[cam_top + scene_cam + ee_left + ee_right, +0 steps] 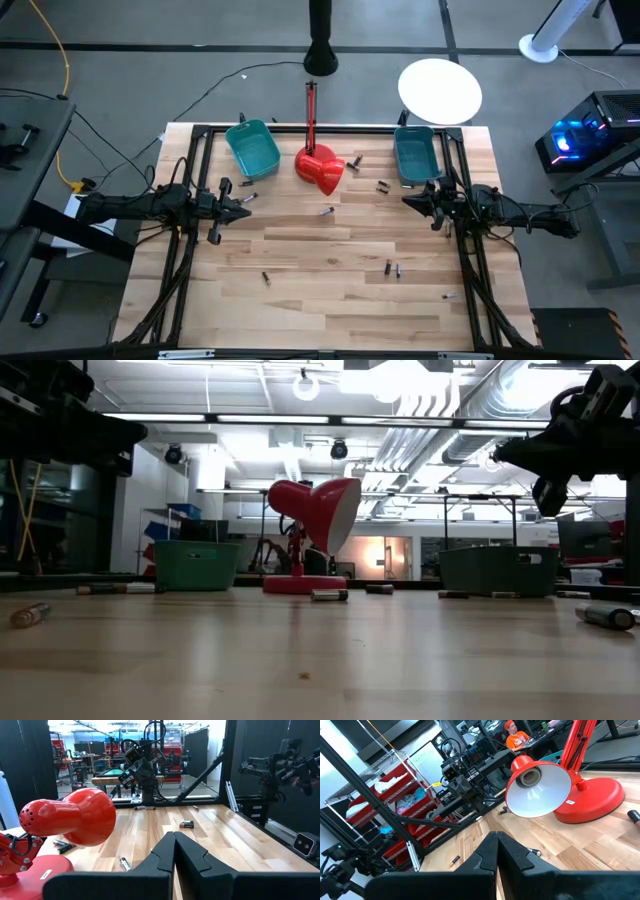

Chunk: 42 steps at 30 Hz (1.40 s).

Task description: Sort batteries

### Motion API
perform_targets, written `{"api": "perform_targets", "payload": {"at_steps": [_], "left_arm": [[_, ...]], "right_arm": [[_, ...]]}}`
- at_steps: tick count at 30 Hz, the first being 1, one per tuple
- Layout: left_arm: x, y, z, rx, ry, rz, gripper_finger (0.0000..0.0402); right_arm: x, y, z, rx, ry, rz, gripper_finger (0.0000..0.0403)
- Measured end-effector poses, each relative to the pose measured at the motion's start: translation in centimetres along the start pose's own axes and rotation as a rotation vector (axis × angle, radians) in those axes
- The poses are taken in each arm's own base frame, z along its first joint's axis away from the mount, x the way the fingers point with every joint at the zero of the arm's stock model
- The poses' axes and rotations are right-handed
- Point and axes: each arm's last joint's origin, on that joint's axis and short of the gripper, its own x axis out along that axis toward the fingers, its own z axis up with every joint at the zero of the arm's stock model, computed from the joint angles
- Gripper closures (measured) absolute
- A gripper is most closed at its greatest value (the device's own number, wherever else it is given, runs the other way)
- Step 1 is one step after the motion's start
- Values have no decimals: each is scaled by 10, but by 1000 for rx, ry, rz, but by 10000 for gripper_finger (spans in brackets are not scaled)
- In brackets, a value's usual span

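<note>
The batteries (327, 211) lie flat and scattered over the wooden table (330, 300), long axes pointing every way; 2 near the front (392, 269) lie side by side, axes running front to back. None sits in the 2 teal bins (253, 148). A red lamp (321, 168) stands between the bins. Left gripper (246, 200) and right gripper (408, 200) hang above the table, jaws closed, empty. The room behind is a workshop with shelving and a person in orange (516, 739).

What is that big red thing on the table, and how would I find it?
Look at the far edge of the wooden table, where two teal bins sit. Between the left bin and the right bin stands a red desk lamp, its round shade tipped over. It is the only red thing there, and far bigger than the tiny dark batteries scattered around it.
</note>
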Motion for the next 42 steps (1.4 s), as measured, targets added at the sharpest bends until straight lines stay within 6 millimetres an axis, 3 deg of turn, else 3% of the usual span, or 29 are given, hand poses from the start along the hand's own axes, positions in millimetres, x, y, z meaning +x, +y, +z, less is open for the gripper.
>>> {"api": "perform_targets", "payload": {"at_steps": [6, 9, 11, 13, 15, 19, 22, 24, 28, 36, 42], "left_arm": [[0, 0, 0, 0, 0, 0, 401], [0, 0, 0, 0, 0, 0, 401], [0, 0, 0, 0, 0, 0, 401], [0, 0, 0, 0, 0, 0, 402], [0, 0, 0, 0, 0, 0, 402], [0, 0, 0, 0, 0, 0, 401], [0, 0, 0, 0, 0, 0, 402], [0, 0, 0, 0, 0, 0, 402], [0, 0, 0, 0, 0, 0, 402], [0, 0, 0, 0, 0, 0, 402], [0, 0, 0, 0, 0, 1, 401]], "right_arm": [[0, 0, 2, 69, -41, -21, 402], [-2, 6, 18, 346, -261, -6, 402], [-7, 15, 33, 411, -388, 143, 402], [-10, 32, 46, 327, -314, 360, 402], [-7, 48, 55, 341, -69, 430, 402], [3, 66, 47, 265, 583, 160, 402], [8, 78, 39, 175, 878, -38, 402], [14, 86, 31, 150, 984, -137, 402], [27, 101, 9, 206, 1032, -331, 402], [48, 120, -54, 573, 1005, -751, 402], [70, 135, -75, 622, 999, -1025, 402]]}}
